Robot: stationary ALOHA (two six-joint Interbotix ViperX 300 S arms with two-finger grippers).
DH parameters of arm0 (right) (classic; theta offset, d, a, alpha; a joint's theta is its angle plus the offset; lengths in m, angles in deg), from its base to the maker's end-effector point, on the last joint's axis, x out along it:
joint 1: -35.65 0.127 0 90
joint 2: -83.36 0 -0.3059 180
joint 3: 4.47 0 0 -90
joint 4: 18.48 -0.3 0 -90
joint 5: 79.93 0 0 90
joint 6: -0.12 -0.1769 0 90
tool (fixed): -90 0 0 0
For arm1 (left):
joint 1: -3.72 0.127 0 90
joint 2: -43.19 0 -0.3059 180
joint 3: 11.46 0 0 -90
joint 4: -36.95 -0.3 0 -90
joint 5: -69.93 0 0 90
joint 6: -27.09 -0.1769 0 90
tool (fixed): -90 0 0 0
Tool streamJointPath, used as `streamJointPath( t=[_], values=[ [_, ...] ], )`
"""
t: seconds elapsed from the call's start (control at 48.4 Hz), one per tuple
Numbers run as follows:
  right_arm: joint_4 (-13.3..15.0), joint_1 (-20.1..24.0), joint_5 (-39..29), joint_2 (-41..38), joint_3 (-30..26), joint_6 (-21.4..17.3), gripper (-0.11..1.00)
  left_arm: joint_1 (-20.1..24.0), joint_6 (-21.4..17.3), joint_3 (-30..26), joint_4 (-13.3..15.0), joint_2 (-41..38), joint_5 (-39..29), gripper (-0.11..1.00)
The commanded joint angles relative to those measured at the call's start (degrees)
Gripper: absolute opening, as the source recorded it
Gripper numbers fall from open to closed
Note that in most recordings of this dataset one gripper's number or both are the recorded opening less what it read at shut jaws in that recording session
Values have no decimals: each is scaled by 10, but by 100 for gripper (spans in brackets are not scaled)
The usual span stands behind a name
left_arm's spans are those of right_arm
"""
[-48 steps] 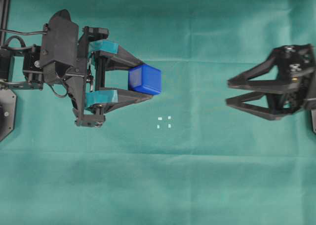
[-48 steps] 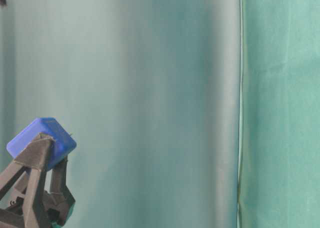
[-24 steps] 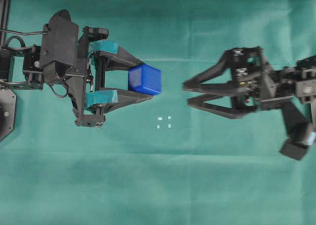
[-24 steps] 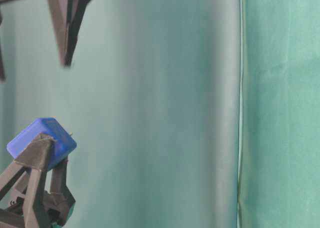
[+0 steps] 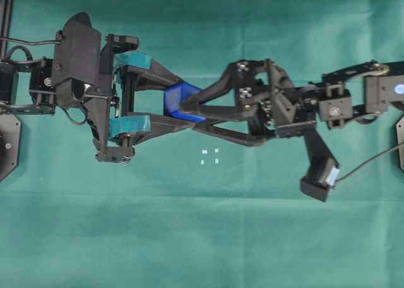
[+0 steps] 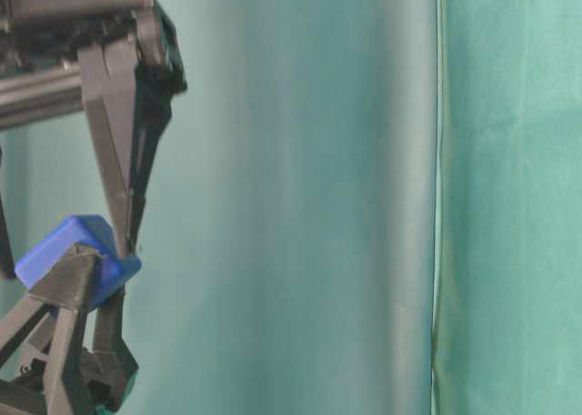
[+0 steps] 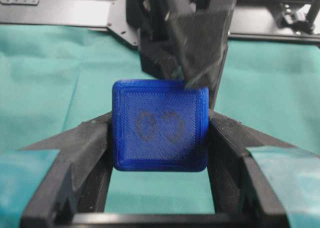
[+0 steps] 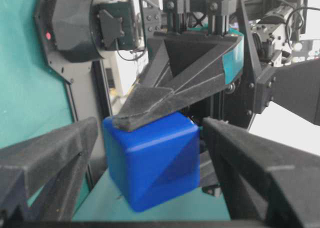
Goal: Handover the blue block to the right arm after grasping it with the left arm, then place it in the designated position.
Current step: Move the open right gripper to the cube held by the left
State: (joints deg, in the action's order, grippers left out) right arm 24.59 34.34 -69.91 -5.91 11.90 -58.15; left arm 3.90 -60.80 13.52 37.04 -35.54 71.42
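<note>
So the big change here: a second ago the right arm (image 5: 328, 105) is sitting way off at the right edge of the overhead shot, well apart from everything. Half a second ago it's halfway across. Now its gripper (image 5: 189, 114) is right up at the block (image 5: 175, 103), with the all-black fingers (image 8: 45, 158) spread wide, one on each side of the cube. The wrist view on that side shows clear gaps between each finger and the blue faces, so they aren't touching it yet.

The left arm (image 5: 76, 79) hasn't budged in that time. Its gripper (image 7: 160, 138) keeps pinching the block between the two fingers (image 7: 82, 148), held up off the desk (image 5: 202, 237), the "8" face pointing back at its own camera. The block sits in the same spot as before, left of centre.

In the table-level view one right finger (image 6: 123, 178) comes down just beside the block's edge. It might be grazing the corner there, but that angle is too cramped to say for sure.

What it means for the task: the grasp with the left is done, and the handover is lined up but not made. My read is the next thing needed is the right fingers closing on the free faces before the left lets go. The marks (image 5: 209, 156) for the drop spot are near, on the desk just below the two grippers in the overhead, still bare.
</note>
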Motion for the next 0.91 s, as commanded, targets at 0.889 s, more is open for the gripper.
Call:
streamJointPath(
  t=[0.889],
  values=[
    [-1, -4, -49, -26, -60, 2, 55, -4, 0, -8, 0, 11, -11, 47]
  ],
)
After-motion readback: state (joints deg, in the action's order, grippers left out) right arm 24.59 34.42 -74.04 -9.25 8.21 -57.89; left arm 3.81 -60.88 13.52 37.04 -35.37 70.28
